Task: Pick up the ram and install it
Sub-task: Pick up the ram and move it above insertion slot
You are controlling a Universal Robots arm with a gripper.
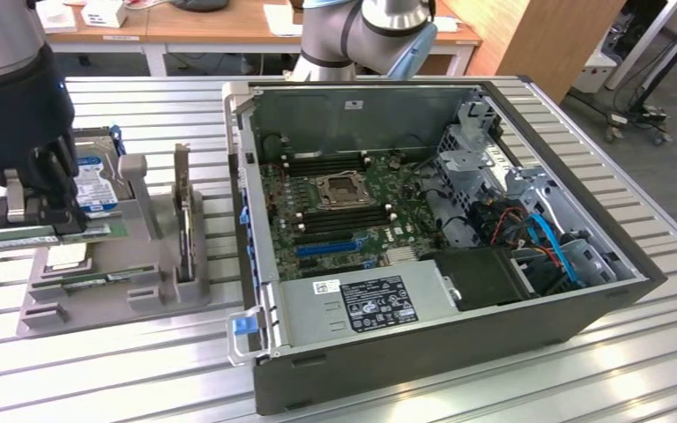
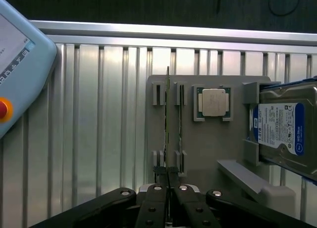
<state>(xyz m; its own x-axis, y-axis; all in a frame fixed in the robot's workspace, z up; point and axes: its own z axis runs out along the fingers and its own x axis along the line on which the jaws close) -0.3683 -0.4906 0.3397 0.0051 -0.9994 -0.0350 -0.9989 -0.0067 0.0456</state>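
Gripping the ram [image 2: 168, 119] near its middle, the gripper [image 2: 168, 181] has its fingers pinched narrow on the stick. The ram hangs edge-on just above the gray holder [image 2: 203, 143], beside a second stick [image 2: 181, 124]. A processor chip [image 2: 214, 101] and hard drive [image 2: 285, 129] sit further along. The open computer case [image 1: 433, 220] is well apart.

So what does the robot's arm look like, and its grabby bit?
The arm is made of round silver-grey tubes with a light blue cap on its joint. Its end effector is black, with two chunky fingers dotted with small silver screws.
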